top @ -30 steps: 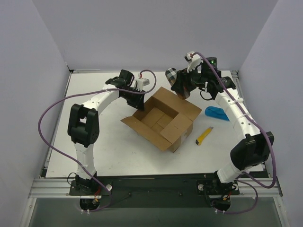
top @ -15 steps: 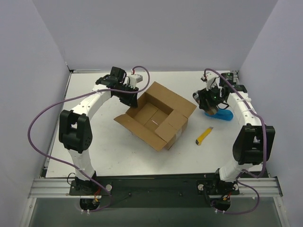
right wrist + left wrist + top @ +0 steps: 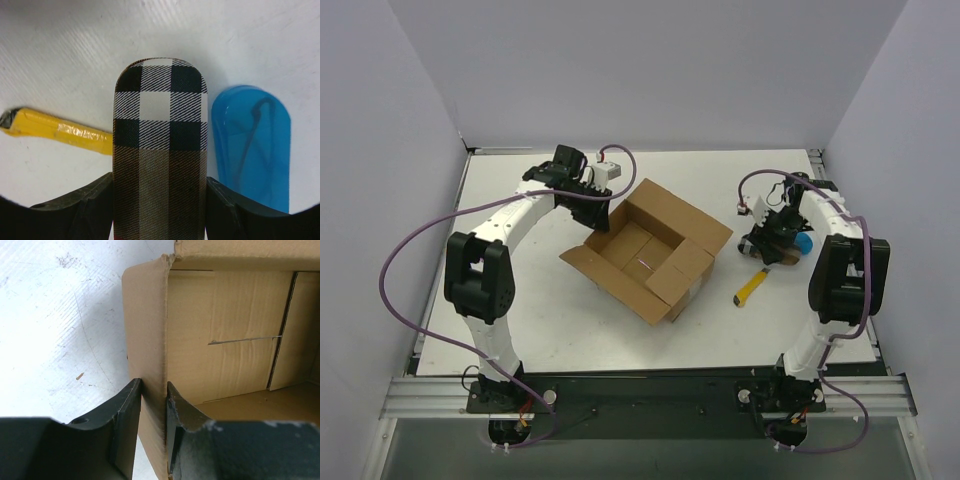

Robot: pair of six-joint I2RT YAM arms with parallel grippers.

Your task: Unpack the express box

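Express box (image 3: 650, 255) stood open mid-tabletop. Left gripper (image 3: 602, 214) sat at its far-left corner; right gripper (image 3: 767, 250) hung beside yellow knife (image 3: 751, 287).

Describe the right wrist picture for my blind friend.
The right gripper holds a black, white and tan checked case over a white table. In the picture, a yellow knife lies left of it, a blue case right.

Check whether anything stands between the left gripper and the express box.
Nothing visible does. The left gripper straddles an upright cardboard panel of the express box, with one finger outside and one inside, both against the cardboard.
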